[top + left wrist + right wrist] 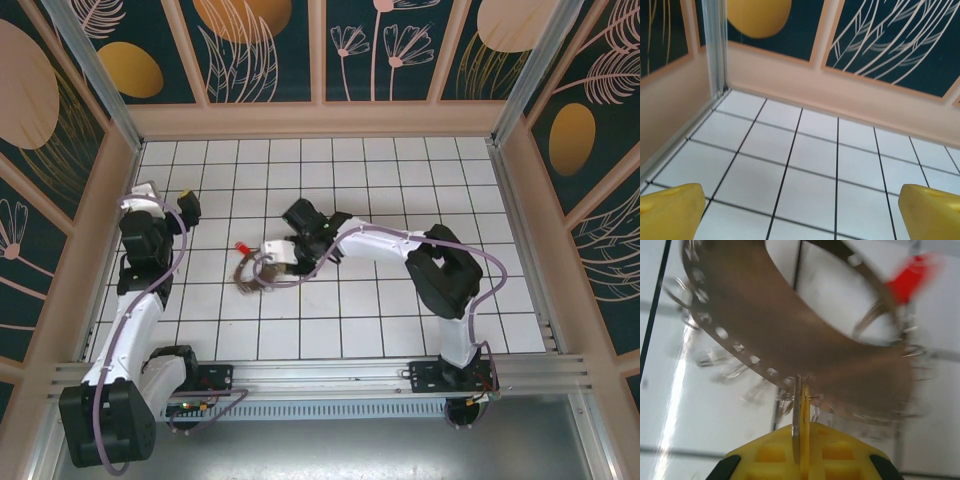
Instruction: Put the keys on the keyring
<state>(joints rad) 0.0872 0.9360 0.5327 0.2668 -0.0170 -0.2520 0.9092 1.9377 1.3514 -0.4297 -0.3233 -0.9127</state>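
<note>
Pressed together at the right pincer (801, 405), nipping a metal sliver (796, 435) edge-on and upright between the yellow pads (825, 450); key or ring part, cannot tell. Right at the tips, the keyring (790, 340): a broad brownish band, long axis slanting from upper left to lower right, silvery clips (730, 371) dangling along its edge, red tag (912, 277) at the upper right. Seen from above, keyring (252, 275) left of centre on the white-tiled desk (400, 180), just beside the right pincer (272, 262), red tag (241, 246) pointing far-left. Well apart by the left wall, left pincer (188, 205) spread wide (800, 215) over bare tiles.
</note>
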